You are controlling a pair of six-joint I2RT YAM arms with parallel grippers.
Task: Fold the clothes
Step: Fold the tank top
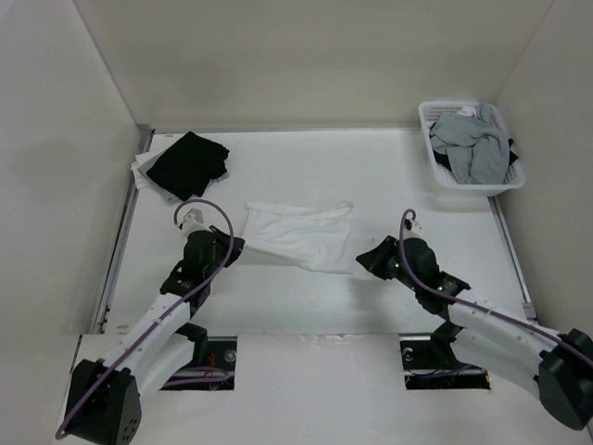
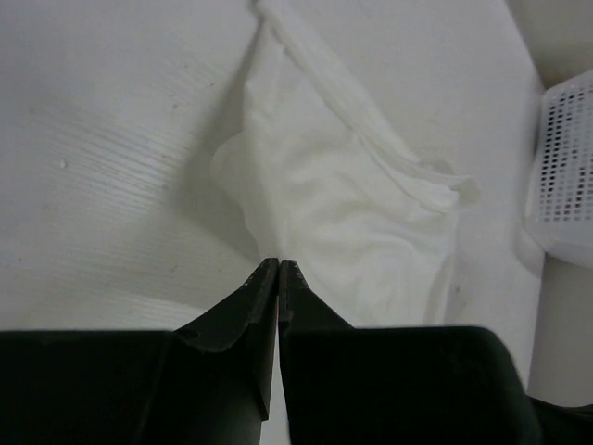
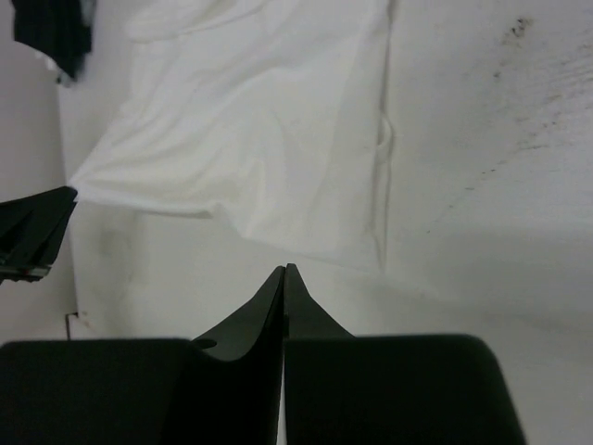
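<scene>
Plainly, we see both grippers closed: the left gripper (image 2: 279,263) pinches a corner of the clothes (image 1: 301,234), while the right gripper (image 3: 284,269) has its tips together just short of the opposite hem, holding nothing we can make out. We count one such white piece lying mid-table (image 1: 278,301), one black garment (image 1: 188,163), and one basket (image 1: 434,169) of grey garments (image 1: 474,144).

The 2 arms stretch forward from their bases and angle inward toward each other, wrists held low. The left gripper (image 2: 280,264) has its fingers pressed together at the tips, and the right gripper (image 3: 285,269) is likewise closed.
</scene>
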